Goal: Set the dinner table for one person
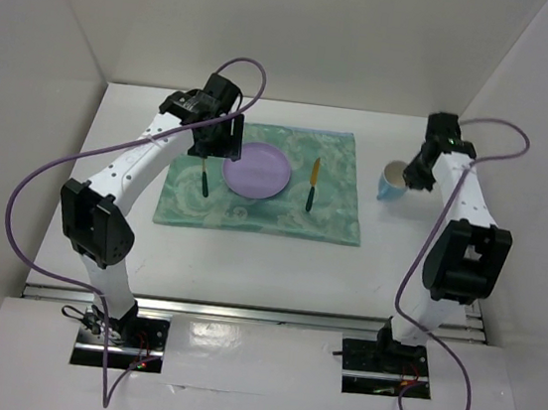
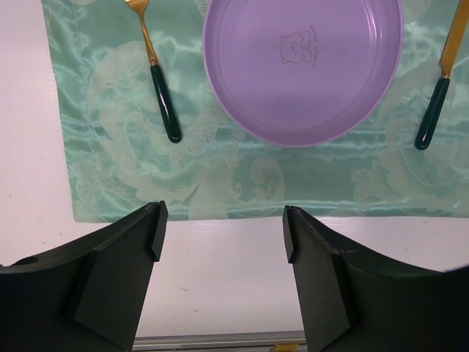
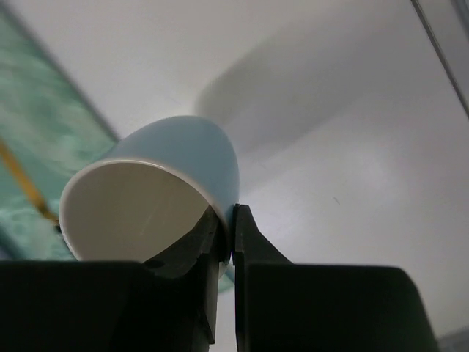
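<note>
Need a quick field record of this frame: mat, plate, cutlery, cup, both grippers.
table: white, bears mat
mat: teal-green, patterned
plate: purple, middle of mat
fork: on mat, left of plate
knife: on mat, right of plate
cup: light blue, off mat to its right
left gripper: jaws open, empty, over mat's near edge
right gripper: jaws shut on cup rim

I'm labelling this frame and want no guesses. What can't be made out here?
Cup base: right wrist view, the cup's own body hides it; top view does not show whether it touches the dinner table.
Fork tines: left wrist view, cut off by the top edge; top view, the left arm covers them.
Knife tip: left wrist view, cut off by the corner.
</note>
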Controlling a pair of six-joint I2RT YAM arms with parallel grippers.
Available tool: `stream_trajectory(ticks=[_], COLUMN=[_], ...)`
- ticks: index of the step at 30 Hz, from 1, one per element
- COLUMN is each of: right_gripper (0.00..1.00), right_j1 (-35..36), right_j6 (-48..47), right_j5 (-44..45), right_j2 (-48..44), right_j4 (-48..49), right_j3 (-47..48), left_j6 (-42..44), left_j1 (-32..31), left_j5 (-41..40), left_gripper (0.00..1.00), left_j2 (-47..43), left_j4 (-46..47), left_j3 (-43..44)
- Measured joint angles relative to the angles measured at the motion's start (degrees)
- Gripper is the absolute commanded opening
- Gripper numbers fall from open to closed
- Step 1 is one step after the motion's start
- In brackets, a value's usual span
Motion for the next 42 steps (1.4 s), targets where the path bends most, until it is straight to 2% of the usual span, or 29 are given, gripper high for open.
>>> stream_trajectory(ticks=[8,11,20,36,38,39,41,42], right_gripper=[0.00,0.00,0.00,0.01,0.18,0.42,0.62,0.68], right_j1=[11.23,13.53,15.02,15.65,15.74,15.76,15.80,15.80], right_j6=[-2.25,-2.25,-2.43,-2.40,-2.40,-2.38,-2.14,-1.79], right_j5=[-1.18,-2.29,-5.01,-2.40,-2.36,-2.45,-2.80,-3.02], right_j2=[23.19,31.82,40.15,43.47,43.58,43.69,44.04,44.11], right_j4=[-4.24,-5.09,-6.58,-6.27,-6.10,-6.03,-5.44,-4.96], right_j3=[43.39,54.80,56.08,56.24,56.24,56.24,56.24,56.24], left_j6=[-2.23,-2.99,-4.20,-4.26,-4.26,-4.26,-4.26,-4.26], left_j1=[0.04,0.07,0.00,0.00,0.00,0.00,0.00,0.00], left_j5=[-0.17,0.22,0.37,0.39,0.39,0.39,0.37,0.37], left_gripper=[0.80,0.80,0.80,0.80,0.80,0.80,0.80,0.80], left_j2=[-0.72,-2.43,-5.60,-5.62,-5.62,-5.62,-5.62,-5.62], left_j4=[-0.31,-0.02,0.17,0.48,0.50,0.50,0.44,0.44], left_j3=[-0.02,-1.40,-5.51,-8.57,-8.57,-8.57,-8.57,-8.57])
